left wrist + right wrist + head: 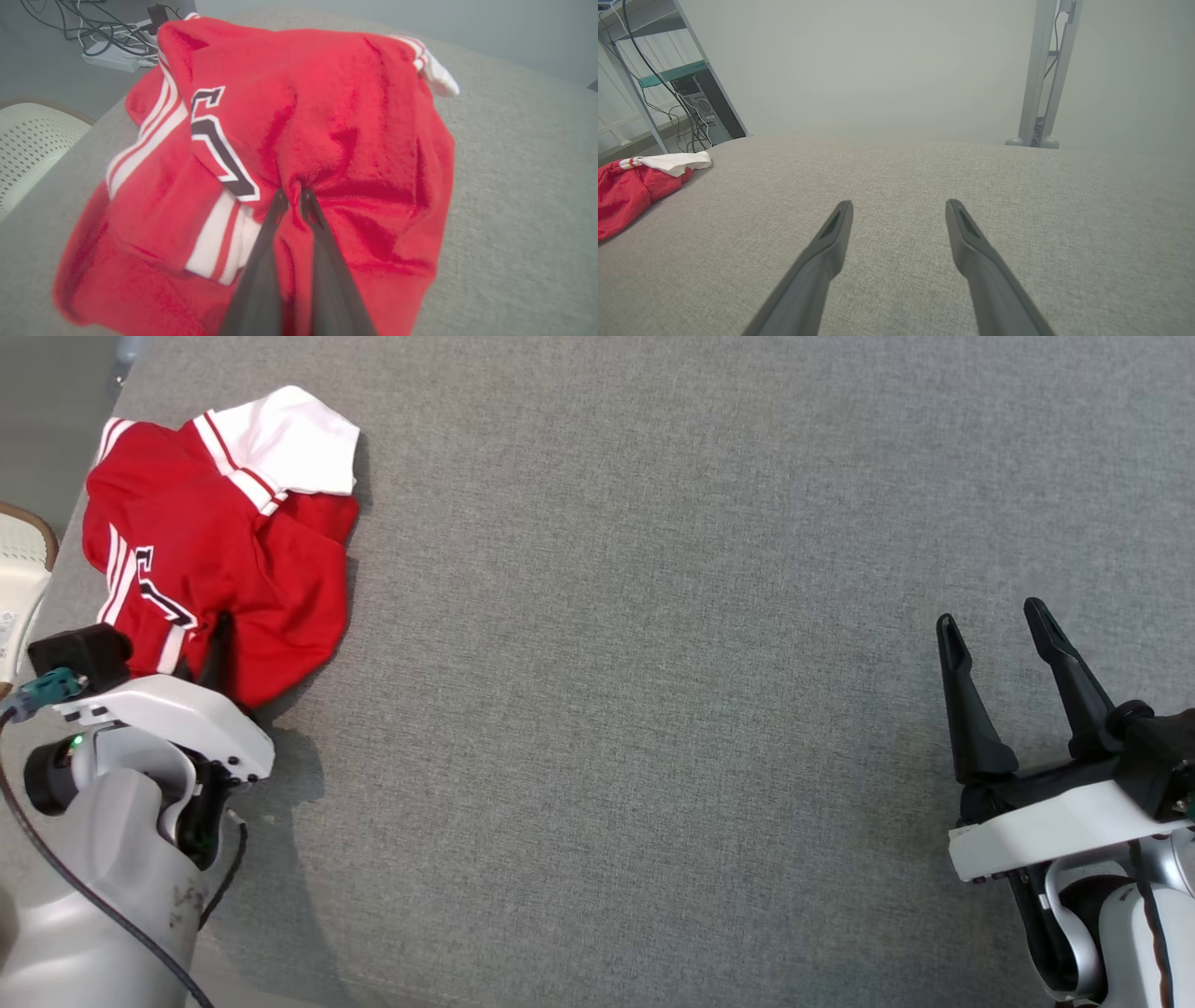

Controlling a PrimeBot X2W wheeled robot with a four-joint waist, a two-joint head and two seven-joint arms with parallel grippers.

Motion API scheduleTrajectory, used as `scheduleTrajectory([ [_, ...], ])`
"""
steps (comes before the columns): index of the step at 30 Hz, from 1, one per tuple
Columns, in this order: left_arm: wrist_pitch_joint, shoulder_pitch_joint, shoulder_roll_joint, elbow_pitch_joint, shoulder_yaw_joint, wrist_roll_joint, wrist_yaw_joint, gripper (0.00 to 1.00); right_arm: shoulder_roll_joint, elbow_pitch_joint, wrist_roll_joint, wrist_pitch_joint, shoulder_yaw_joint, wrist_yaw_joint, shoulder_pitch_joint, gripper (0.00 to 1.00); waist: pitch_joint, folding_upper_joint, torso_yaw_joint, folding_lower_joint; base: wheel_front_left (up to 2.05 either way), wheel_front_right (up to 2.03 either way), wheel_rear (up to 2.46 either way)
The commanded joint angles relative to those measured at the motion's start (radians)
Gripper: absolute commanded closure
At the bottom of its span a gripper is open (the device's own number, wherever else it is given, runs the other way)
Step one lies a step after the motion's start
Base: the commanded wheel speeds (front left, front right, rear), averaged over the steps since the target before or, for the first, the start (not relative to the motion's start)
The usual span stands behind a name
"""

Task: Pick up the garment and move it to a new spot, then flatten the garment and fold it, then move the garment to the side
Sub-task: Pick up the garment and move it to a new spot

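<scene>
At the grey fabric counter's (653, 709) far left corner, the left gripper (292, 198) is pinching a thin fold of the crumpled red-and-white garment (355, 107), so the cloth is risking slipping free; the right gripper (991, 616) is holding its jaws spread.

Garment (215, 551) showing bright red body; one sleeve showing white, red-and-white striped trim running along seams and cuffs. Black numeral outlined in white sitting on red cloth (digit partly folded, unreadable). Tabletop (653, 663) showing mid-grey, finely flecked weave. Left gripper (292, 198) showing dark grey against red; right gripper (990, 613) showing black, its housing white. Chair (32, 140) showing cream, patterned with small perforations. Cables (93, 23) showing black.
</scene>
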Motion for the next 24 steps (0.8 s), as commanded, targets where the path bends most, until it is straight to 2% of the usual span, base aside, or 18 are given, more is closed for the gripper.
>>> scheduleTrajectory([
  [1,-0.029,-0.023,0.02,0.01,0.001,-0.005,0.0,1.0,-0.004,0.005,0.002,-0.01,-0.002,0.0,-0.009,0.0,-0.012,0.0,0.003,0.0,0.0,0.0,0.0],
  [5,-0.083,-0.035,0.047,0.005,0.01,0.014,0.003,1.0,-0.004,0.011,0.006,-0.018,-0.01,0.0,0.006,0.0,-0.052,0.0,0.005,0.0,0.0,0.0,0.0],
  [8,-0.097,-0.024,0.075,-0.038,0.024,0.042,0.03,1.0,-0.004,0.017,0.014,-0.027,-0.017,0.0,0.025,0.0,-0.096,0.0,0.004,0.0,0.0,0.0,0.0],
  [16,-0.099,0.138,0.111,-0.364,0.116,0.137,0.127,1.0,-0.004,0.036,0.052,-0.047,-0.034,0.0,0.094,0.0,-0.237,0.0,-0.022,0.0,0.0,0.0,0.0],
  [24,-0.091,0.362,0.105,-0.644,0.125,0.186,0.219,1.0,-0.004,0.029,0.078,-0.053,-0.043,0.0,0.156,0.0,-0.326,0.0,-0.064,0.0,0.0,0.0,0.0],
])
